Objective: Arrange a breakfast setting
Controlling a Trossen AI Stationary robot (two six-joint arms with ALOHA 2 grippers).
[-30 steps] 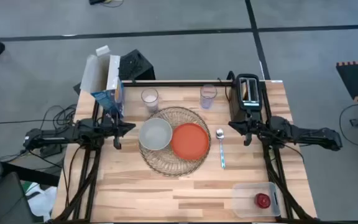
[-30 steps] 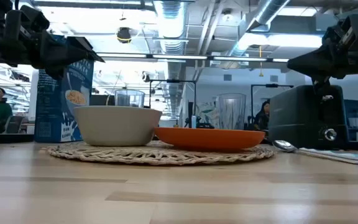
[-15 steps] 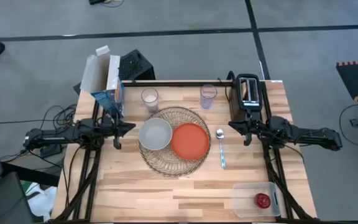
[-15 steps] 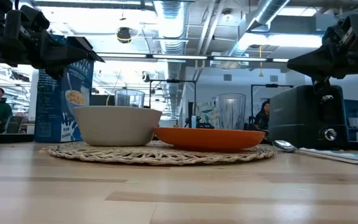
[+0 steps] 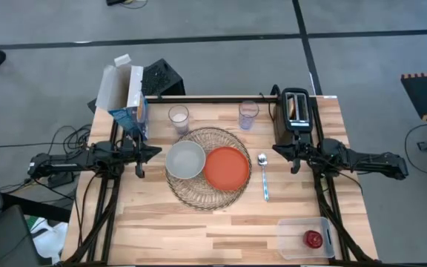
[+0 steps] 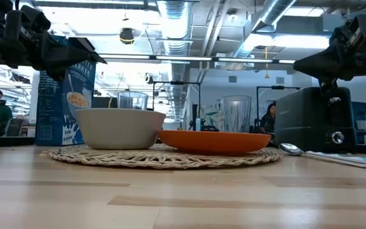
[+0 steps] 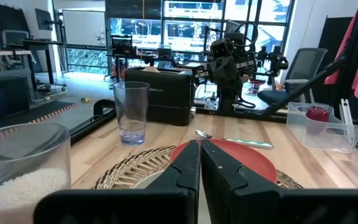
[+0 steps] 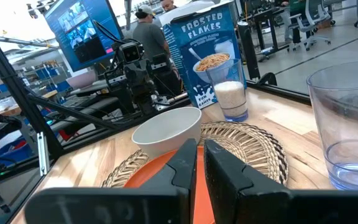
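Tipping is the chief risk with the cereal box, the tallest piece, standing at the upper left of the high view just beside the left gripper; I judge a careless swing of that arm would knock it over. That gripper hangs above the table's left edge, fingers pressed together on nothing. The right gripper, centre right, is slightly open and empty, hanging just below the black toaster, where bread sits in a slot; a clumsy pull could drag the toaster.

The wicker mat lies mid-frame carrying the grey bowl and orange plate, which touch, so nudging one would shove the other. Two glasses stand above the mat: one holding something white, one nearly empty; either could topple if clipped. The apple rests in the plastic tub at lower right and might roll once lifted out. The spoon lies right of the plate, thin and likely to slip from a pinch.
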